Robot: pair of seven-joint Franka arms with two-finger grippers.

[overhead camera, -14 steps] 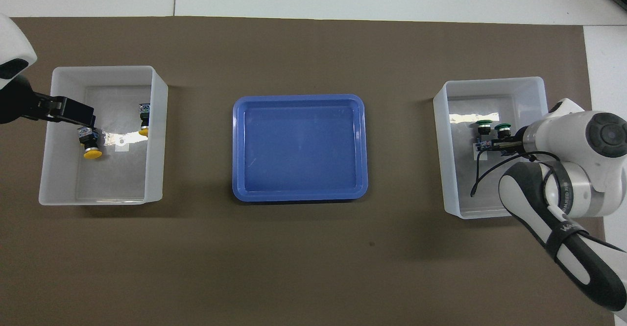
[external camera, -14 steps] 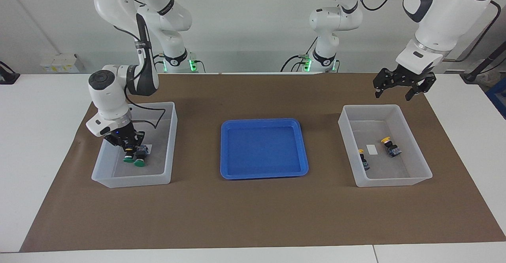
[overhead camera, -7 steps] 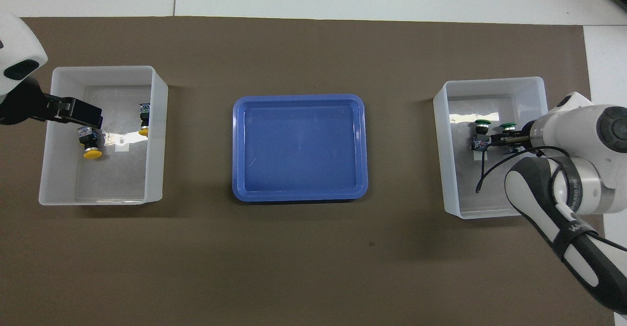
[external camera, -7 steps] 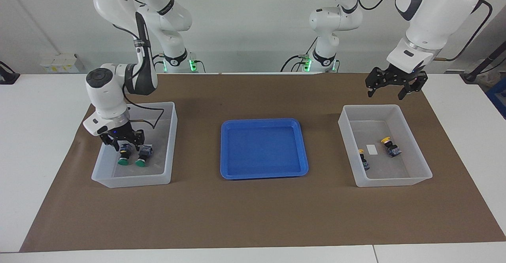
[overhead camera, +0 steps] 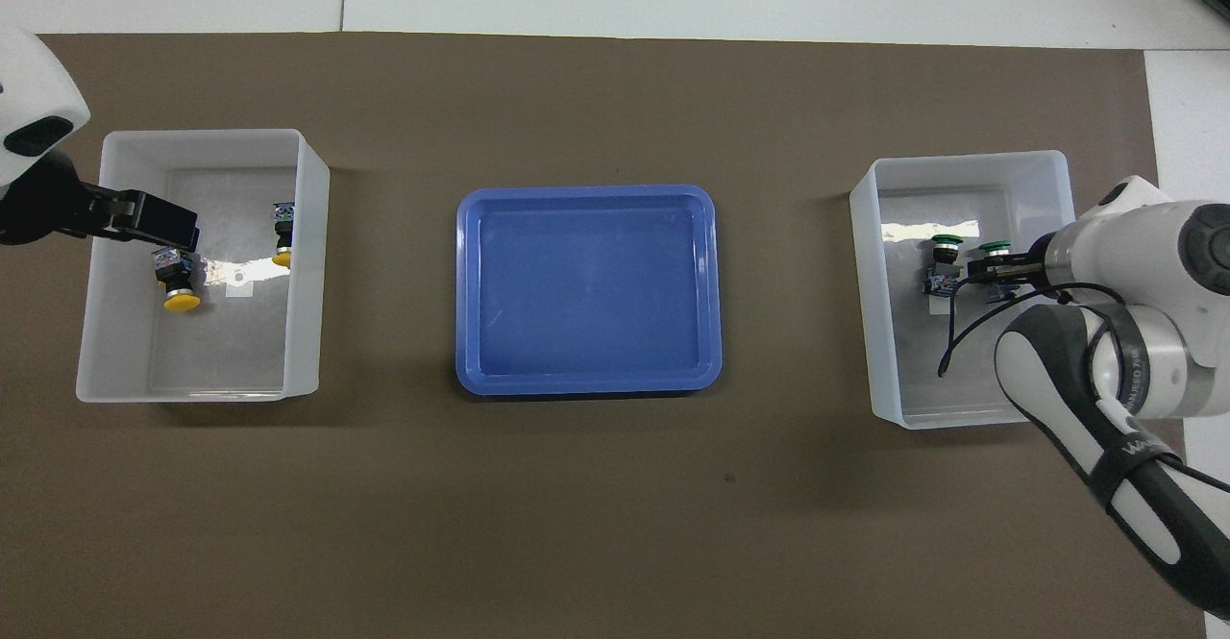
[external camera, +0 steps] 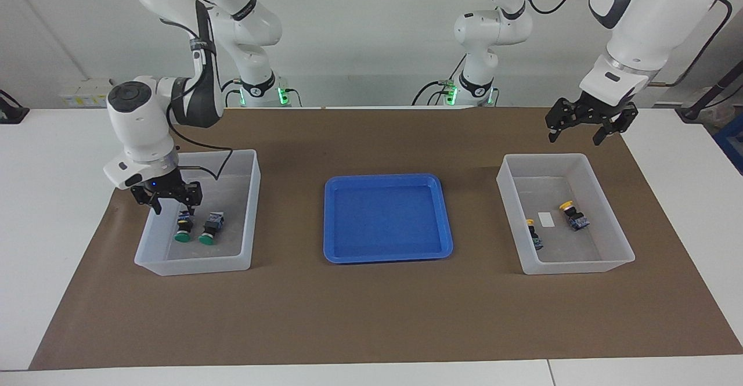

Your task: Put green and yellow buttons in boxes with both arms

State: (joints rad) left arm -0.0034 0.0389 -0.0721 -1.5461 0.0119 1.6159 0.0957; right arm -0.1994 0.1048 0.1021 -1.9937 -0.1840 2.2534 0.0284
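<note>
My right gripper (external camera: 167, 199) hangs over the near edge of the bin (external camera: 146, 248) at the right arm's end of the bench, fingers spread and empty. Two green buttons (external camera: 194, 234) lie side by side on that bin's floor, caps turned away from the robots, neither touching my fingers. My left gripper (external camera: 587, 122), fingers also apart and empty, hangs high above the other bin (external camera: 628, 253). In it lie two yellow buttons (external camera: 572, 213), apart from each other, one on each side of the floor label (external camera: 545, 219). The blue tray (external camera: 331, 223) at the bench's middle carries nothing.

By my reckoning all four buttons are boxed, so the step in hand is withdrawal. To do it well, I should lift the right gripper straight up, clearing the bin wall before swinging aside, with fingers kept spread so nothing is snagged or dragged.
</note>
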